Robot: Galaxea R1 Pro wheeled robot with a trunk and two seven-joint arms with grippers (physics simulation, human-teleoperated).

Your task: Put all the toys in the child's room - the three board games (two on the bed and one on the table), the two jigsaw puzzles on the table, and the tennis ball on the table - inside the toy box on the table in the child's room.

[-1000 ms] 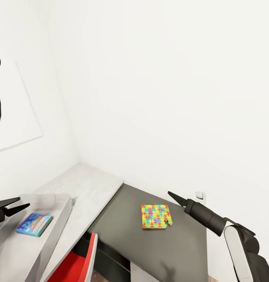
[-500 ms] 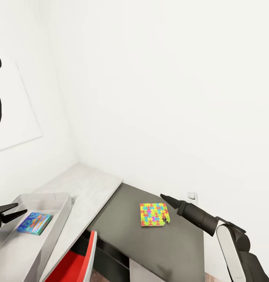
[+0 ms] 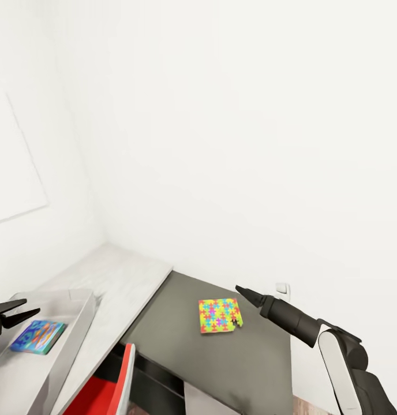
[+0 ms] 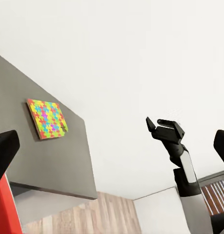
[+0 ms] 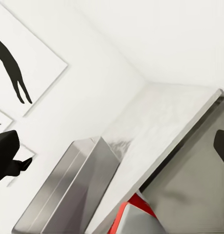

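Nearest the camera in the head view, the right arm [image 3: 343, 369] rises from the lower right corner, white at the elbow, its dark forearm reaching forward and to the left over the dark part of the table [image 3: 244, 369]. The right gripper [image 3: 243, 292] hangs above that surface just beside the puzzle [image 3: 220, 315], apart from it. In the left wrist view the right gripper [image 4: 163, 127] has its two fingers parted with nothing between them.

At the lower left edge the left gripper [image 3: 8, 311] shows as two dark fingers held slightly apart, empty, poised over the near rim of the toy box [image 3: 77, 323]. A blue-green board game [image 3: 37, 336] lies flat on the floor of that box.

A red chair [image 3: 115, 386] stands tucked at the inner corner of the table, below its edge.

The puzzle lies flat on the dark top, towards the wall, well apart from the box. Beyond it a white wall socket [image 3: 282, 288] sits just above the table's far edge. The light grey top [image 3: 126, 276] runs back into the corner of the white walls. A framed picture [image 3: 14, 173] hangs on the left wall
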